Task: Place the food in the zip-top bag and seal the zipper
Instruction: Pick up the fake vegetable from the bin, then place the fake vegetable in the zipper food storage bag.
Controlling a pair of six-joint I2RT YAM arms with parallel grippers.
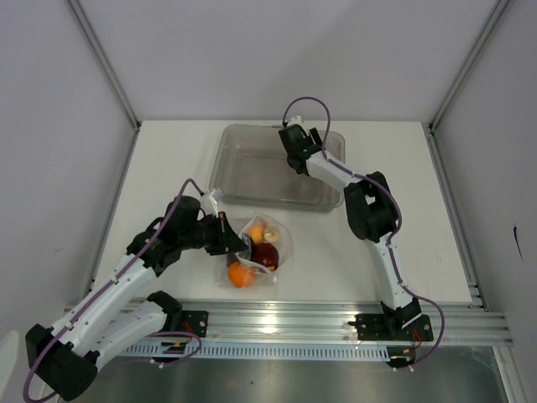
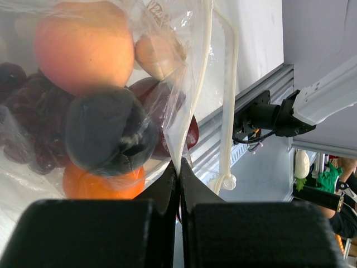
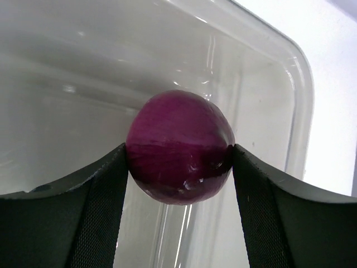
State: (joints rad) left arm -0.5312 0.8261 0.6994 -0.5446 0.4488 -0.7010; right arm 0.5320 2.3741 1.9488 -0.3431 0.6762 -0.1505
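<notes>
1. As I judge it, the step in hand is loading the last piece. The right tool is clamped on the purple onion-like toy ball, over the rigid translucent grey tray at the middle of the tabletop's far edge.
2. The left tool is pinched closed on the edge of the clear crinkly zip-top bag, which lies by the near edge, left of centre.
3. Next, the ball must travel toward the near edge and into the bag's mouth, which needs holding open. Sealing comes after.
4. Count:
   - One bag, one tray, two tools.
   - Seven foods, one of them gripped by the right tool.
   - Six are bagged: pink-yellow peach, orange, blackish fruit, dark red fruit, beige bulb, dark red grape bunch.
</notes>
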